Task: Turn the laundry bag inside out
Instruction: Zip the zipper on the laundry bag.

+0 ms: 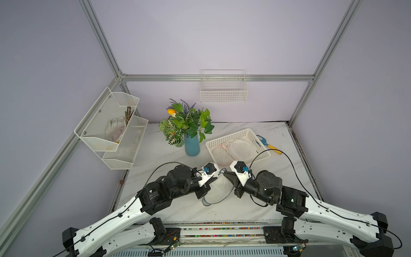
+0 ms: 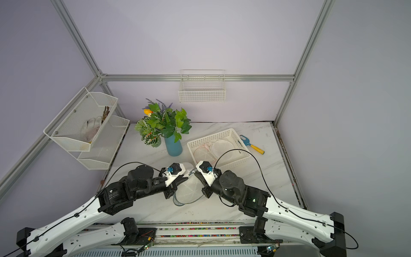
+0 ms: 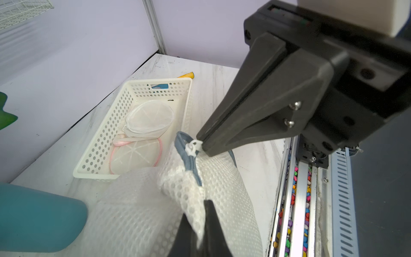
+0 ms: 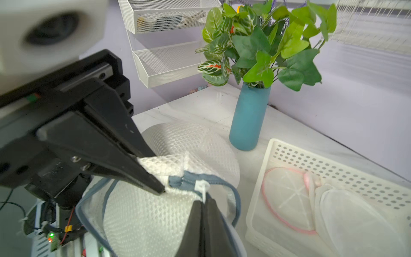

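Bag (image 1: 219,189) held up over table (image 1: 178,207), centre-front; left gripper (image 4: 161,191) pinches its mesh by zip (image 4: 195,177), right gripper (image 3: 201,144) clamped on pull (image 3: 192,148), so unzipping, I reckon; next I draw pull along steadily.

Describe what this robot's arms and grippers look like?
The left arm and right arm match: white, bone-shaped links, bulky black joints, a thin black cable looping to a white wrist block with a blue plug. The left gripper and right gripper are black, with two wedge-shaped fingers tapering to a point.
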You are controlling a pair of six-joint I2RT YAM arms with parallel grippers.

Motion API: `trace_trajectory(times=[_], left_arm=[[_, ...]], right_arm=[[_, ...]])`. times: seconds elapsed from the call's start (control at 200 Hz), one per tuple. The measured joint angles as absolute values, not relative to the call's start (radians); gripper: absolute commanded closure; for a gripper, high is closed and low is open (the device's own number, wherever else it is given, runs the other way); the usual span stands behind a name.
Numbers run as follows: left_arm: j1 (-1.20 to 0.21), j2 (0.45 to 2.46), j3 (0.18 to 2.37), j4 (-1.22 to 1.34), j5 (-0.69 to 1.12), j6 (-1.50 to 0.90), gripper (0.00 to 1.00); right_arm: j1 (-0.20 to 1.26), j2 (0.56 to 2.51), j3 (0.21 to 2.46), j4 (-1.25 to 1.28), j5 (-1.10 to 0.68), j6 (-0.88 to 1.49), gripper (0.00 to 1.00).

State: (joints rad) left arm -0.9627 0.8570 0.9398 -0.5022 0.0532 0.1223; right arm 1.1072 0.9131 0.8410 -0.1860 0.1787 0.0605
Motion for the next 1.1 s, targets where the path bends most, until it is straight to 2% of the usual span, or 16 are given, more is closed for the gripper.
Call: trace_trajectory(times=[0.25,0.525,0.665,0.99,1.105], left_arm=[[-0.964,0.815,0.860,-0.472,0.048,0.153,1.00],[-0.965,0.712,0.707,-0.373,0.048,0.149,1.00],[-0.964,0.669,0.656,-0.338,0.044,0.141,1.00],[-0.965,0.636,0.555,-0.283,0.030,0.099,1.00],[-0.965,0.628,0.524,-0.266,0.016,0.087,0.94]], right_arm=[[1.089,0.944,0.912,-0.345,0.084,0.283,1.00],[0.995,0.971,0.900,-0.374,-0.087,0.495,1.00],[0.916,0.954,0.847,-0.346,-0.179,0.593,1.00],[0.844,0.927,0.629,-0.160,-0.310,0.797,1.00],[0.831,0.932,0.583,-0.112,-0.340,0.861,1.00]])
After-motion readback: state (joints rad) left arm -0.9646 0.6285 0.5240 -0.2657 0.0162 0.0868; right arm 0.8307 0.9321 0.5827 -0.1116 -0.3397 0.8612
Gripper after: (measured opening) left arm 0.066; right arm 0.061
